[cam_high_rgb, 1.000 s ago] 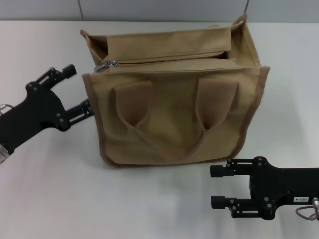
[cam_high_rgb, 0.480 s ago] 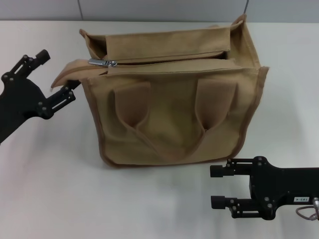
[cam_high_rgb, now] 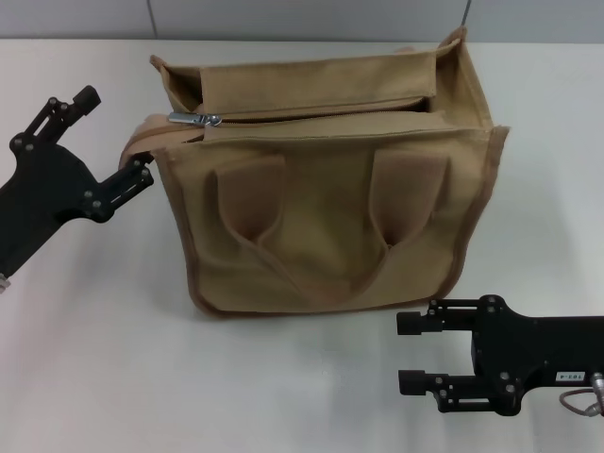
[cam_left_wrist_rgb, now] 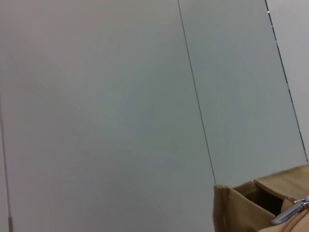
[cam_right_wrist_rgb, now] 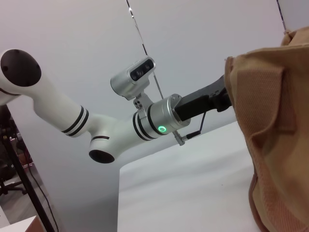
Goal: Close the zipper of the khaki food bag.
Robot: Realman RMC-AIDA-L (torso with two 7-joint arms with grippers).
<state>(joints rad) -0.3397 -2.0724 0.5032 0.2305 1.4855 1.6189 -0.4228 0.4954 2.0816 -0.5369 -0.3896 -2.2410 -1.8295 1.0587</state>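
Plain khaki food bag (cam_high_rgb: 330, 226) with darker tan trim and handles, silver zipper (cam_high_rgb: 193, 119) slider – white worktop (cam_high_rgb: 113, 359), black claws.

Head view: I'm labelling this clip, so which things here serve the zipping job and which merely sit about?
Job:
- khaki food bag
- zipper, slider at its left end
- left gripper, open, by the fabric tail

Idle:
- right gripper, open, on the table

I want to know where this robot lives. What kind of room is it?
Probably a robot lab or test room, not a home. A khaki food bag sits alone on a plain white table, pale wall panels stand behind, and a left gripper and right gripper are beside the bag.
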